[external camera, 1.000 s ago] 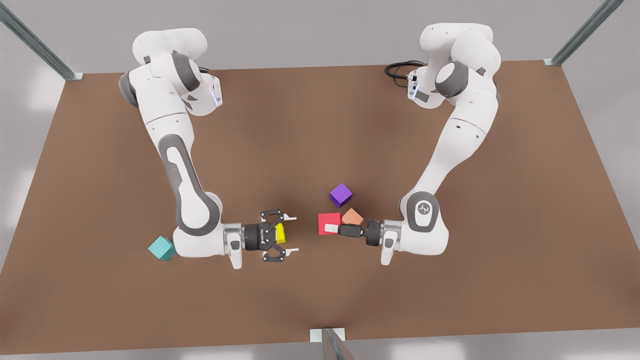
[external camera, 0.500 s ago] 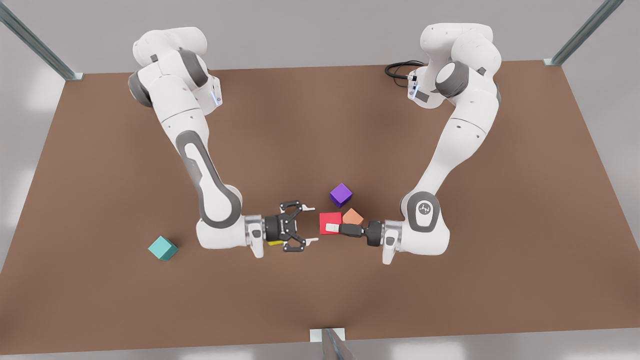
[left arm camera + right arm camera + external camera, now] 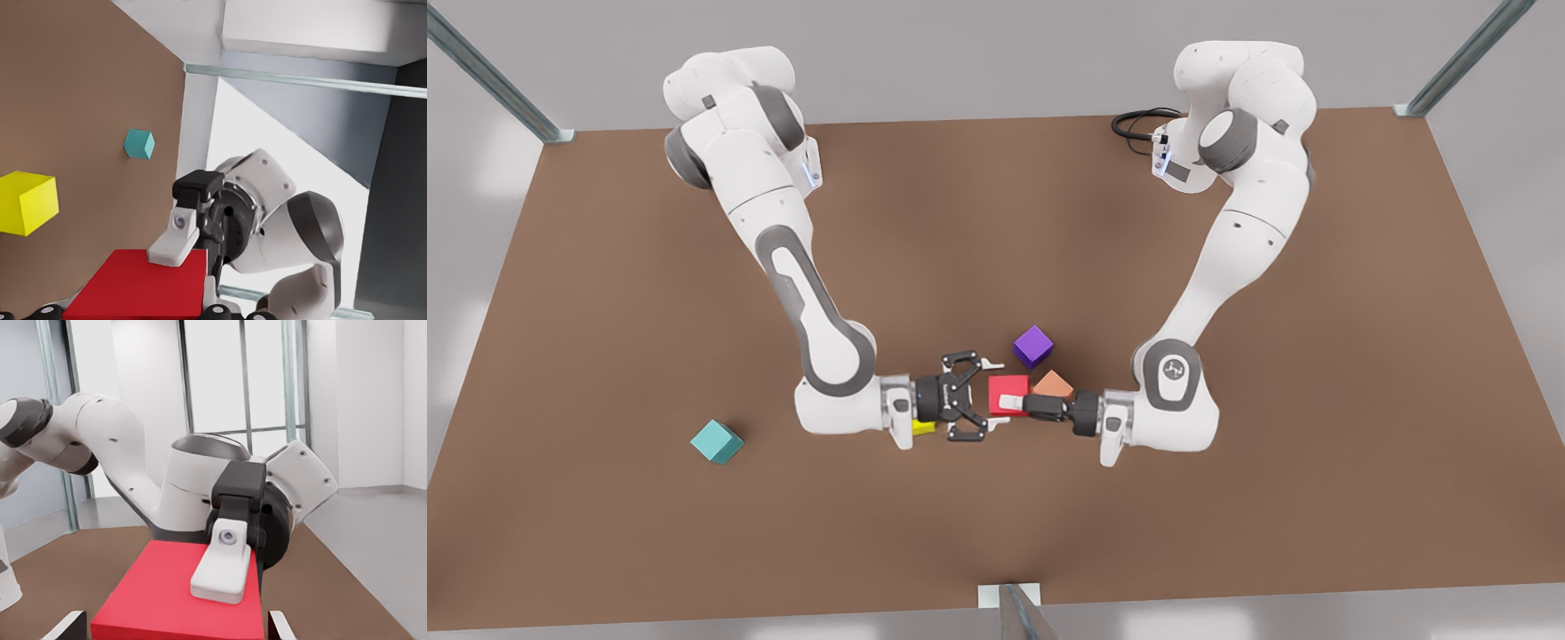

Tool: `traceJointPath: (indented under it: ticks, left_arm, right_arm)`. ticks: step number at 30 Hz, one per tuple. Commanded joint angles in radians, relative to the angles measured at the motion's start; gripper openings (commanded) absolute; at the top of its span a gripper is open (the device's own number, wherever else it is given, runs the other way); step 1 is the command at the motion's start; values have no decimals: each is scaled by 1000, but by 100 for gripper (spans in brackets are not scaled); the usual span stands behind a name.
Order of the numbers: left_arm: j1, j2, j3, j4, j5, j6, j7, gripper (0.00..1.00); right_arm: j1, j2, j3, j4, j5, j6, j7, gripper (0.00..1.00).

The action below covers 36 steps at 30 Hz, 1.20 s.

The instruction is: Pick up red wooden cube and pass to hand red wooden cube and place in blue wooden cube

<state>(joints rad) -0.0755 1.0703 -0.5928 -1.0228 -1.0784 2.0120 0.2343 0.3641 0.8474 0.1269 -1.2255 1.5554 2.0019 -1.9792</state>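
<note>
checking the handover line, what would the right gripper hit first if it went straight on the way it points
The red wooden cube, gripped by the left gripper. The right gripper is open with its tips flanking the cube's near edge, so contact looks immediate.

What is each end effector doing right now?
Left end effector: closed, holding the red wooden cube.
Right end effector: open.

The front view is looking steeply down from high over the table's [image 3: 605, 356] near edge, facing both arm bases. The left wrist view is peering along the tabletop toward the front view's left. The right wrist view is facing the opposite way (toward windows). All three are sharing the red wooden cube [image 3: 1009, 389] [image 3: 133, 290] [image 3: 167, 593], close up in both wrist views.
</note>
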Motion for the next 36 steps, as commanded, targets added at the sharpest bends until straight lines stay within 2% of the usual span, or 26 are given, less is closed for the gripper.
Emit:
traceJointPath:
  ticks: [1,6,7,9,20,21,22,29,32,34,35,36]
  left_arm:
    - [-9,-1,-1,1,-8,42,62,66]
    - [-9,-3,-1,0,-8,44,59,66]
    - [-7,-3,-1,1,-8,42,57,66]
    - [-7,-3,-1,0,-8,42,57,66]
    - [-9,-1,-1,0,-8,45,60,66]
    - [-9,-1,-1,0,-8,44,60,75]
    - [-9,-3,-1,0,-8,44,57,100]
    - [42,-10,-1,-3,-2,-7,56,100]
    - [144,-10,-1,-7,20,-148,48,100]
    - [301,-32,1,-3,190,-341,-58,100]
    - [391,-111,-7,1,504,-484,-139,100]
    - [381,-271,-9,0,916,-587,-237,100]
  right_arm:
    - [9,2,0,3,6,37,-35,100]
    - [22,16,0,11,11,60,-35,100]
    - [22,16,0,11,11,60,-35,96]
    - [22,18,-1,11,11,60,-36,66]
    - [18,15,-1,11,11,58,-35,67]
    - [16,15,-3,11,11,57,-35,68]
    - [16,15,-3,11,9,55,-35,68]
    - [-1,12,-9,11,2,43,-35,68]
    - [-79,5,-13,9,-178,-29,-36,68]
    - [-126,-1,-15,9,-314,-75,-36,68]
    - [-151,-14,-13,9,-414,-97,-36,68]
    - [-183,-19,-13,9,-523,-118,-36,68]
